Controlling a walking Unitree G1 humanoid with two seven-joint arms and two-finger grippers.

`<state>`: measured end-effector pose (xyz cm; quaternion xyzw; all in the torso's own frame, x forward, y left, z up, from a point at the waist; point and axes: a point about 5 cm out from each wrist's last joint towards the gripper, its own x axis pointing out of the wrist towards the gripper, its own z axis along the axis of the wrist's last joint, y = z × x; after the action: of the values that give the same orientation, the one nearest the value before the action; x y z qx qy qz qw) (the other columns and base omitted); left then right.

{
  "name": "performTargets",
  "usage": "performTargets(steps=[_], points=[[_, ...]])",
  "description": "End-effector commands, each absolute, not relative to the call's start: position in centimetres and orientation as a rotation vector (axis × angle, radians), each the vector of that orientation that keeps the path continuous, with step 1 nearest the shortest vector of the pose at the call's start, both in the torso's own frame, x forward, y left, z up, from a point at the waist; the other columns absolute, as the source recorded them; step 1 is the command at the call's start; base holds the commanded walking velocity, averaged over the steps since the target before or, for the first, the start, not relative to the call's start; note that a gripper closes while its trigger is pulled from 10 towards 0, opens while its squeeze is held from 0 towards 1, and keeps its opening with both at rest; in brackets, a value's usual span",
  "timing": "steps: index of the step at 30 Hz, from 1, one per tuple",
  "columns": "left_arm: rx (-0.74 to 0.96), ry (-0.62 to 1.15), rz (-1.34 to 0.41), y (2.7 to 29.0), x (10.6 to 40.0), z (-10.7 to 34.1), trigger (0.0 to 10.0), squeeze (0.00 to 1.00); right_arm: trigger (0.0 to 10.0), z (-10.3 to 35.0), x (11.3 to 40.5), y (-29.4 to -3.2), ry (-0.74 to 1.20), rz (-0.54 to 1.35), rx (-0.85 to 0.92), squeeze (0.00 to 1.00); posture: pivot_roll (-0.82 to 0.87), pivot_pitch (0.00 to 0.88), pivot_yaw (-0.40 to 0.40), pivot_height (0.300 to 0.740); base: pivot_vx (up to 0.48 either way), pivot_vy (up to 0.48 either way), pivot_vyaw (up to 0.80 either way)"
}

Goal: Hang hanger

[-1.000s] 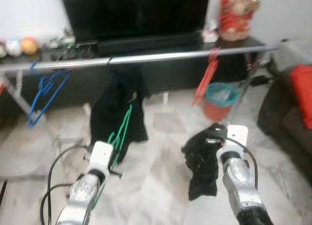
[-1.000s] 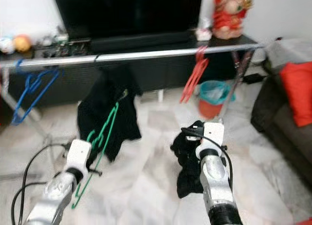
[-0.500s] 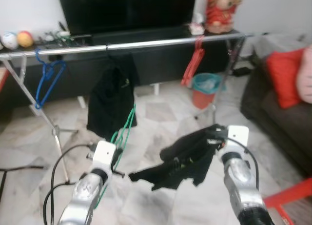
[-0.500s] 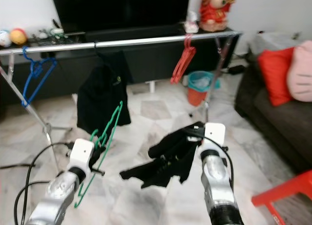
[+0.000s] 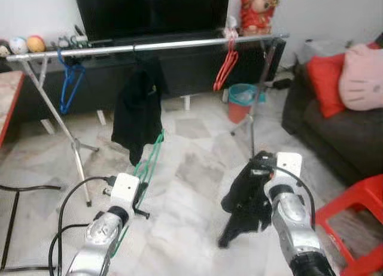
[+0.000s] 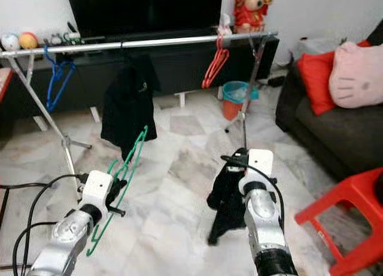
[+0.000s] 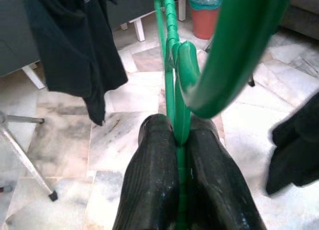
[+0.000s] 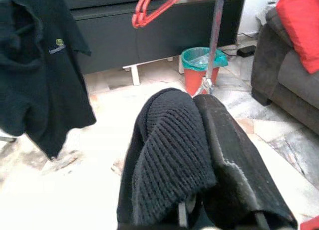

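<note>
We have the green hanger (image 7: pixel 172 65) clenched between the left gripper (image 7: pixel 182 140) fingers, held low over the floor, well short of the rail (image 5: pixel 149 46). The right gripper (image 8: pixel 199 155) grips a black garment (image 5: pixel 245 198) that hangs limp. Risks as we judge them — the pinch is on a thin wire, so the hanger could swivel or slip during the reach; its hook may miss the rail, or snag the black shirt (image 5: pixel 139 111) already hanging there.
</note>
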<state>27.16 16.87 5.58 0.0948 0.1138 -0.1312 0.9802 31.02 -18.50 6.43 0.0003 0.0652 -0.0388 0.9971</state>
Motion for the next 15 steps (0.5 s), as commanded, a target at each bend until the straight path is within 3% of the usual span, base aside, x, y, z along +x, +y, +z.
performTargets(steps=[1, 10, 15], points=[[0.186, 0.223, -0.274, 16.6, 27.2, 5.8, 10.0, 0.00, 10.0, 7.4, 31.5, -18.5, 0.098, -0.076, 0.000, 0.00, 0.03, 0.000, -0.009, 0.740, -0.304, 0.000, 0.00], [0.190, 0.243, -0.373, 16.2, 27.2, 6.1, 10.0, 0.00, 10.0, 7.9, 32.3, -18.6, 0.112, -0.086, -0.009, 0.00, 0.03, 0.000, -0.010, 0.740, -0.032, 0.000, 0.00], [0.208, 0.313, -0.603, 16.0, 26.7, 6.8, 10.0, 0.00, 10.0, 7.7, 32.8, -19.2, 0.165, -0.139, -0.026, 0.00, 0.03, 0.000, -0.008, 0.740, 0.000, 0.000, 0.00]])
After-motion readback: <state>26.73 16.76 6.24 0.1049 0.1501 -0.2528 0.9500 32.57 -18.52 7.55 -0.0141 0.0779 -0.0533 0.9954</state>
